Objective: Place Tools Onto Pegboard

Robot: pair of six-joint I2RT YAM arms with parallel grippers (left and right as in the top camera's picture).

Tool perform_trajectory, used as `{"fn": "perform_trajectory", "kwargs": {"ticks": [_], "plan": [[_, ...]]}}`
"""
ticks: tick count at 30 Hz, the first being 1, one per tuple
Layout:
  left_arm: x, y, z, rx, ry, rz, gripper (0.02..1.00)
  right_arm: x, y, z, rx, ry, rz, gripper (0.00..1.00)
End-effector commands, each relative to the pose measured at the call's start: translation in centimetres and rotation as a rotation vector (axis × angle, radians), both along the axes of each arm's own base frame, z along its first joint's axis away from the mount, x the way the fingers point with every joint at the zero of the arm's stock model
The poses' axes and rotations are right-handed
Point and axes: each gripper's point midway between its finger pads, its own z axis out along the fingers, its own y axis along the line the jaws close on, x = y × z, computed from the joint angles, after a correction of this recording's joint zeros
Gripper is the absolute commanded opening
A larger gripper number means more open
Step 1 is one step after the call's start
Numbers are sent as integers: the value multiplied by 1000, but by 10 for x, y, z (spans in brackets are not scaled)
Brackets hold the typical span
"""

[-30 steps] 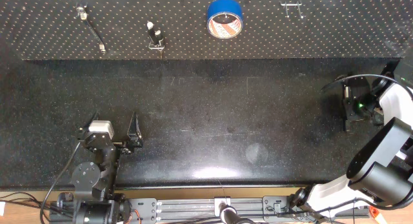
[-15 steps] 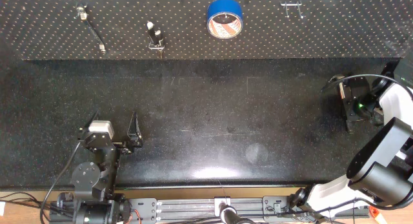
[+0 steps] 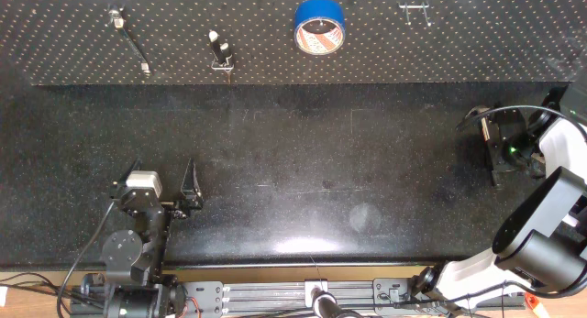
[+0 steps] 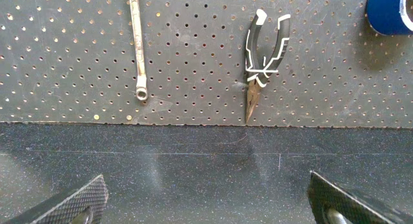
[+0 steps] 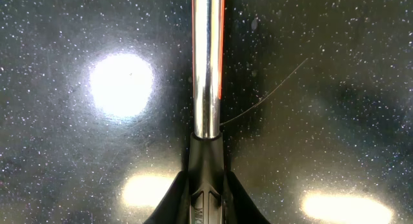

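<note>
Right wrist view showed the right gripper point(image 5: 206, 188) clamped mid-frame on a chrome-shafted tool point(image 5: 208, 69), presumably for hanging; the left gripper point(image 4: 206, 188) gaped empty.

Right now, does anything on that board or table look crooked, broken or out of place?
Nothing looks damaged or spilled. The silver wrench, black-and-white pliers and blue tape roll hang tidily on the black pegboard. One wire hook is empty; the right gripper holds a chrome-shafted tool.
</note>
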Motion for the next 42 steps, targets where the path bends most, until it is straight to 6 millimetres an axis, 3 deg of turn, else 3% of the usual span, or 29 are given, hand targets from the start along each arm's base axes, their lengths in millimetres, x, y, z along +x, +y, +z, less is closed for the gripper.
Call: {"fn": "perform_trajectory", "kwargs": {"ticks": [1, 27, 29, 34, 39, 42], "plan": [[0, 1, 0, 8, -6, -1, 996, -4, 0, -4, 5, 16, -4, 82], [0, 1, 0, 8, -6, -1, 996, -4, 5, 3, 23, 1, 2, 77], [0, 1, 0, 8, -6, -1, 996, -3, 14, 17, 50, -37, 4, 77], [0, 1, 0, 8, -6, -1, 996, -3, 33, 74, 55, -180, 19, 75], [0, 1, 0, 8, -6, -1, 996, -10, 64, 128, 91, -336, 42, 75], [0, 1, 0, 8, -6, -1, 996, -13, 81, 147, 93, -382, 44, 75]]}}
